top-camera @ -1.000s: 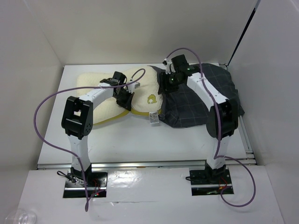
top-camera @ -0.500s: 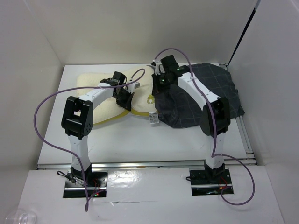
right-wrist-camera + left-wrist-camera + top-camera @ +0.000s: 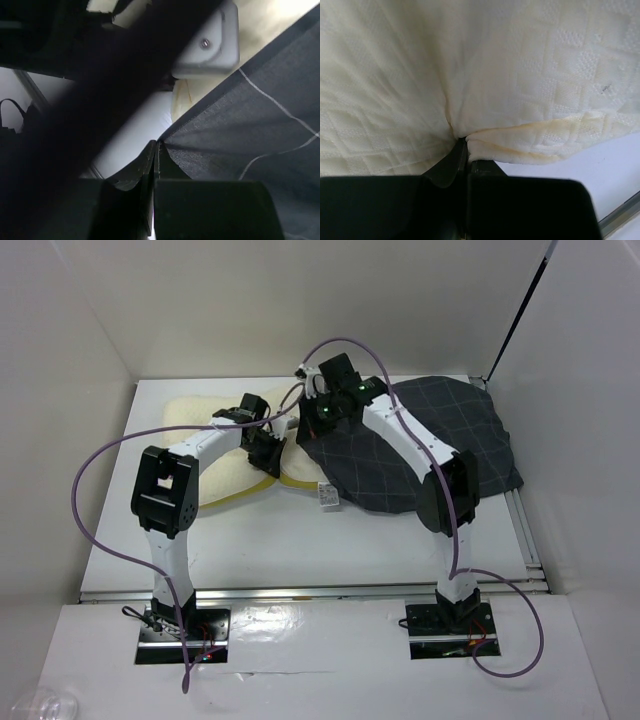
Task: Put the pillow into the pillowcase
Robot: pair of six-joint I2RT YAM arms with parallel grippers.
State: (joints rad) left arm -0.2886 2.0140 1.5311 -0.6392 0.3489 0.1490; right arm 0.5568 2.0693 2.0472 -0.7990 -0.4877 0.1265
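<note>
The white table (image 3: 300,550) carries both cloth items. The pillow (image 3: 200,420), cream with yellow piping (image 3: 240,497), lies across the left and middle of the far half. The charcoal grid-patterned pillowcase (image 3: 450,435) is spread to the right, its left edge drawn over the pillow's right end. A pinched fold of the pillow is clamped between the closed fingers of the left gripper (image 3: 465,145), and the pillowcase hem is clamped in the closed right gripper (image 3: 156,150). The white sewn tag (image 3: 328,494) rests at the pillow's near edge. Both items are judged light, soft and limp. The pillow is best pinched by a thick fold near an edge and the case at its open hem, where thin cloth may slip free.
</note>
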